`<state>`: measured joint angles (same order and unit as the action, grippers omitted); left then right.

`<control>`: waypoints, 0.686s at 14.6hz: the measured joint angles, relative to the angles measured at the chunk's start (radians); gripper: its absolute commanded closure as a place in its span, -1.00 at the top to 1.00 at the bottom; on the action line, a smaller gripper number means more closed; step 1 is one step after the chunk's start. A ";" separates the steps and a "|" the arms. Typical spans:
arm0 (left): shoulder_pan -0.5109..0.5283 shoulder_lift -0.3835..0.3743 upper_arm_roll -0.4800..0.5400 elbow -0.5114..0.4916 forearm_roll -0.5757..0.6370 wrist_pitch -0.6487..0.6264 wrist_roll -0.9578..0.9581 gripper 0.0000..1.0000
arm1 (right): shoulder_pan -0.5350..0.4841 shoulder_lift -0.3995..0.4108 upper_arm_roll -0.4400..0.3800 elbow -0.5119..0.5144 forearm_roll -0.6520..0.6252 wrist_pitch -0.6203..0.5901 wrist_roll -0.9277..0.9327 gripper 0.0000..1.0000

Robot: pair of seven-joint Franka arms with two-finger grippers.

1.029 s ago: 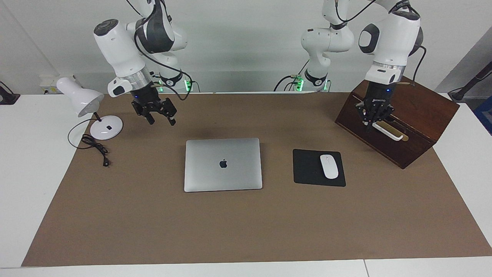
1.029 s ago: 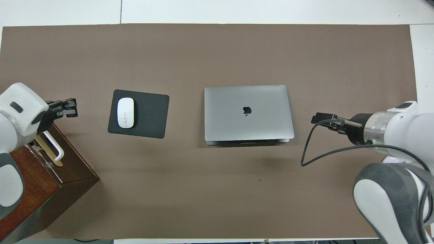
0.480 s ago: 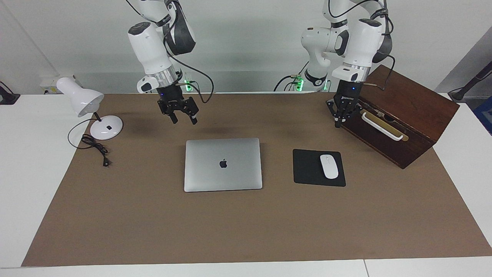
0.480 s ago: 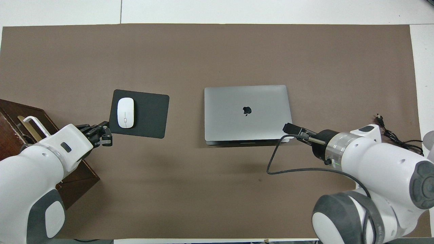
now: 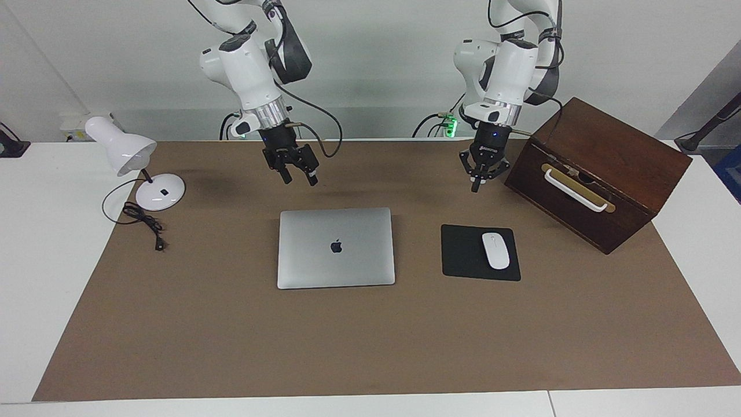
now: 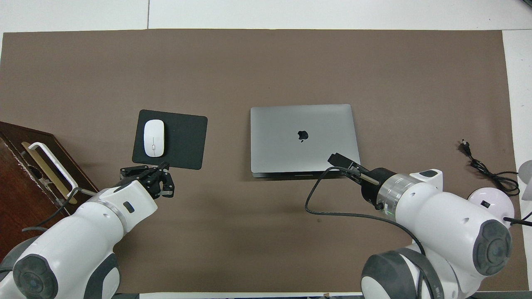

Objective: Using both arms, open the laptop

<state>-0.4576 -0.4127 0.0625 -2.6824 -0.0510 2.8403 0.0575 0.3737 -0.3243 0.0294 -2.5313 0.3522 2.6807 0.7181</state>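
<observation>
I see the laptop (image 5: 336,248) shut flat mid-table, beside the mouse pad (image 5: 466,253). My right gripper (image 5: 296,178) hangs over the mat near it, jaws wide open, holding nothing. Left gripper (image 5: 476,186) hangs shut & empty near the wood box (image 5: 613,168).

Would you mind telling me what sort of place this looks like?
Probably a robotics lab staged as a desk: a slim silver-grey laptop, a white mouse on a black square pad and a white desk lamp.
</observation>
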 measured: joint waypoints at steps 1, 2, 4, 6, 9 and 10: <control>-0.015 0.003 0.000 -0.007 0.000 0.011 0.000 -1.00 | 0.013 0.000 0.000 -0.011 0.042 0.022 0.000 1.00; -0.029 0.007 0.000 -0.011 0.000 0.024 0.000 -1.00 | 0.024 0.000 0.000 -0.019 0.083 0.042 0.000 1.00; -0.061 0.028 0.000 -0.020 0.000 0.067 0.000 -1.00 | 0.050 0.003 0.000 -0.036 0.154 0.097 0.000 1.00; -0.096 0.073 0.000 -0.027 0.000 0.128 0.000 -1.00 | 0.096 0.019 0.001 -0.061 0.212 0.184 0.000 1.00; -0.150 0.165 0.000 -0.030 0.000 0.224 -0.003 -1.00 | 0.154 0.060 0.001 -0.080 0.257 0.287 0.001 1.00; -0.164 0.187 0.001 -0.030 0.000 0.243 -0.004 -1.00 | 0.160 0.069 0.001 -0.082 0.259 0.305 0.001 1.00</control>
<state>-0.6215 -0.2255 0.0630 -2.7127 -0.0512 3.0834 0.0537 0.5341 -0.2550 0.0304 -2.6136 0.6115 2.9857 0.7189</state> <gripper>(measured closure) 0.991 0.000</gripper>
